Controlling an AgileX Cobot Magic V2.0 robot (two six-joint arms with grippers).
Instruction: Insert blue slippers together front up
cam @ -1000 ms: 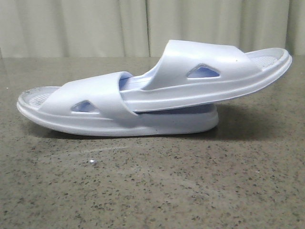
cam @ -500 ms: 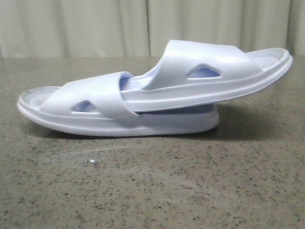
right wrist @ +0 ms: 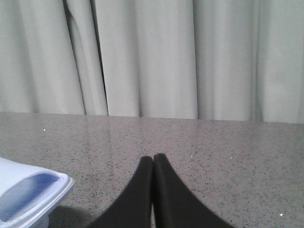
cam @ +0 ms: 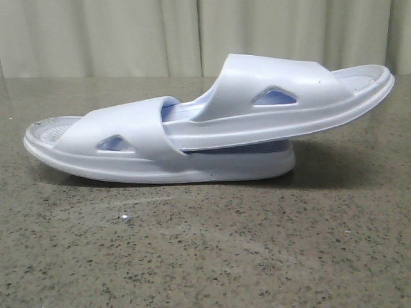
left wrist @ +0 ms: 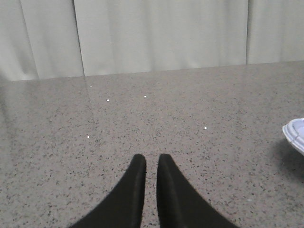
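Observation:
The two pale blue slippers lie nested on the table in the front view. The lower slipper (cam: pixel 128 138) rests flat. The upper slipper (cam: pixel 276 86) has its heel pushed under the lower one's strap, and its front tilts up to the right. My left gripper (left wrist: pixel 152 159) is empty, its fingers almost together with a thin gap; a slipper's rim (left wrist: pixel 297 135) shows off to its side. My right gripper (right wrist: pixel 153 157) is shut and empty, with a slipper's end (right wrist: pixel 28 192) beside it. Neither gripper touches a slipper or shows in the front view.
The speckled grey stone table (cam: pixel 205 256) spreads around the slippers. A pale pleated curtain (cam: pixel 128 38) hangs behind the table's far edge.

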